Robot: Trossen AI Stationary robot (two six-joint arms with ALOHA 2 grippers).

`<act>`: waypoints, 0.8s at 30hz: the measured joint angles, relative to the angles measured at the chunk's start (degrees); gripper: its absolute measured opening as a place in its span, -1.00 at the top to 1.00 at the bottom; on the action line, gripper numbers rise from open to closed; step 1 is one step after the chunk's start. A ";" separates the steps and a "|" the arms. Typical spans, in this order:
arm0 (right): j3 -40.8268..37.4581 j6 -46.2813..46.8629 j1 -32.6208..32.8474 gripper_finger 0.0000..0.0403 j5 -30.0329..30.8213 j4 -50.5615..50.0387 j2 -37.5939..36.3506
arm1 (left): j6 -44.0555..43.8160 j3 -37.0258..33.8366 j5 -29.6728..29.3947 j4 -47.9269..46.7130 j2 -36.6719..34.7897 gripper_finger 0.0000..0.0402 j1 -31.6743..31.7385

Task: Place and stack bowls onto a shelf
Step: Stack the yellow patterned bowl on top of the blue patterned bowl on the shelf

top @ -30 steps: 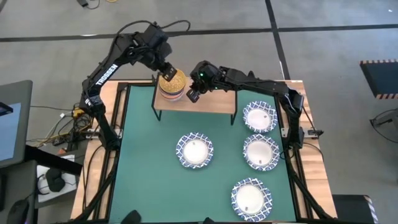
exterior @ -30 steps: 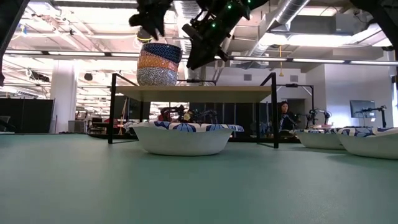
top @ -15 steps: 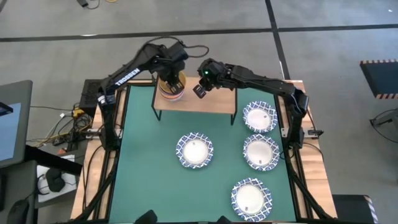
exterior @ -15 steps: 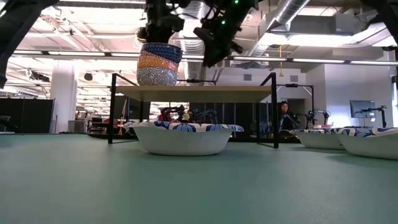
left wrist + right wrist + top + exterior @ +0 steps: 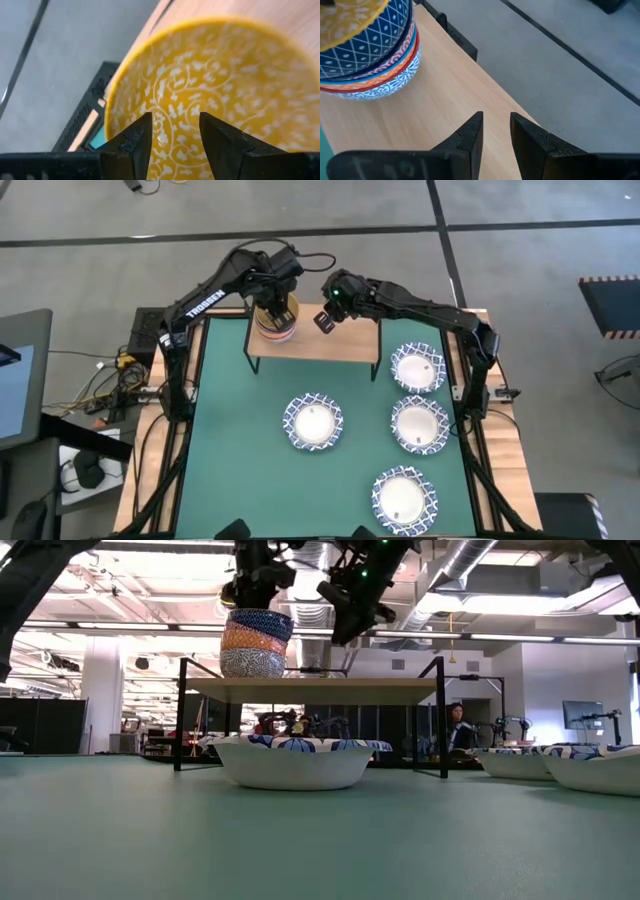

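Note:
Several small bowls stand nested in one stack (image 5: 276, 320) (image 5: 256, 643) (image 5: 365, 45) on the left end of the wooden shelf (image 5: 330, 345) (image 5: 320, 690). The top bowl is yellow (image 5: 215, 85). My left gripper (image 5: 272, 302) (image 5: 256, 592) (image 5: 174, 131) hovers open right over the yellow bowl's inside. My right gripper (image 5: 323, 321) (image 5: 345, 625) (image 5: 496, 125) hangs above the shelf top, to the right of the stack. It is slightly open and holds nothing.
Several wide white bowls with blue lattice rims sit on the green table: one in the middle (image 5: 313, 422) (image 5: 292, 762) and three along the right side (image 5: 417, 368) (image 5: 419, 424) (image 5: 404, 498). The shelf's middle and right part is bare wood (image 5: 445, 100).
My left arm has moved down, so that its gripper now sits lower over the bowl stack and hides the yellow bowl from above. My right gripper has drawn away from the stack, up and toward the right and far edge. The stack has stayed put.

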 joint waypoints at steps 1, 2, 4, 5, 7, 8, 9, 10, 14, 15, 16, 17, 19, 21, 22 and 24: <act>0.00 0.00 0.17 0.39 -0.07 0.01 0.00 | 0.01 0.94 -0.12 0.06 -0.02 0.26 -0.04; 0.00 0.00 0.26 0.39 -0.65 0.02 0.00 | -0.01 1.92 -0.08 0.02 -0.02 0.26 -0.08; 0.00 0.00 0.33 0.39 -3.74 0.26 0.00 | -0.01 3.83 -0.12 0.09 -0.06 0.26 0.11; 0.00 0.02 0.33 0.39 -5.20 0.27 0.00 | 0.01 4.09 -0.52 0.23 -0.26 0.26 0.34; 0.00 0.33 0.37 0.39 -7.15 0.19 -0.01 | -0.01 3.55 -2.25 -0.10 -1.19 0.26 1.32; 0.00 0.62 0.37 0.39 -7.89 0.01 -0.21 | -0.06 3.52 -3.60 -0.14 -1.37 0.26 1.80; 0.00 0.73 0.36 0.39 -8.03 -0.20 -0.41 | -0.35 3.52 -5.10 0.06 -1.54 0.26 2.32; 0.00 0.80 0.58 0.39 -8.03 -0.06 -0.57 | -0.52 3.52 -5.49 0.04 -1.86 0.26 3.07; 0.00 0.92 0.96 0.39 -7.97 -0.79 -1.68 | -0.83 3.43 -4.07 -0.01 -2.35 0.26 5.09; 0.00 0.94 1.08 0.39 -7.95 -0.48 -1.92 | -0.62 2.93 -3.43 0.16 -2.40 0.26 5.50; 0.00 1.14 1.16 0.39 -7.97 -0.58 -2.37 | -0.56 2.33 -2.50 0.02 -2.40 0.26 5.80; 0.00 1.27 1.16 0.39 -7.96 -1.18 -2.85 | -0.51 1.55 -1.83 0.04 -2.36 0.26 6.15; 0.00 1.36 1.12 0.39 -7.88 -1.30 -3.57 | -0.47 -0.31 -0.57 0.05 -2.32 0.26 6.83; 0.00 1.38 1.05 0.39 -7.84 -1.91 -4.43 | -0.47 -2.37 0.40 0.04 -2.32 0.26 7.35; 0.00 1.40 1.05 0.39 -7.82 -2.07 -4.86 | -0.47 -3.21 0.63 0.09 -2.31 0.26 7.57; 0.00 1.53 1.07 0.39 -7.79 -2.38 -5.67 | -0.47 -4.18 0.61 -0.01 -2.23 0.26 7.72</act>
